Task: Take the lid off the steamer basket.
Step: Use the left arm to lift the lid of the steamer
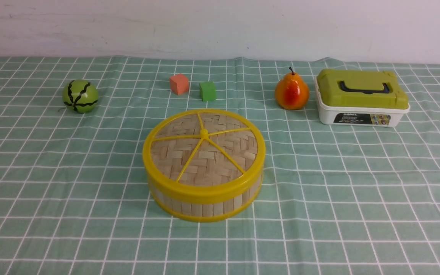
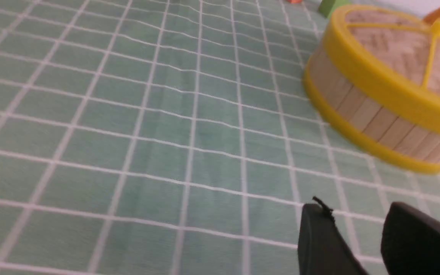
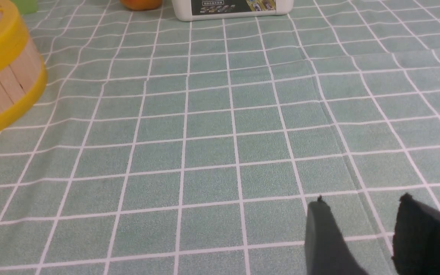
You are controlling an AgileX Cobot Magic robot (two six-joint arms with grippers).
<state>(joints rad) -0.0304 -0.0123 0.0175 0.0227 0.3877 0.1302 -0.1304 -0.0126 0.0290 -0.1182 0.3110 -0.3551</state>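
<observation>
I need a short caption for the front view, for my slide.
Steamer basket, lid on, at centre; melon, orange cube, green cube, pear and box behind.

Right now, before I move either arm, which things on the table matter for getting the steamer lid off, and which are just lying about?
For the job: lid, steamer basket under it.
Lying about: striped green ball, orange cube, green cube, pear, white box.

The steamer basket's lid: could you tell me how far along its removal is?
Nothing done yet: the lid sits on the steamer basket. In hand: nothing; the left gripper and right gripper are open, empty, away from it. Left: grasping and lifting the lid.
</observation>
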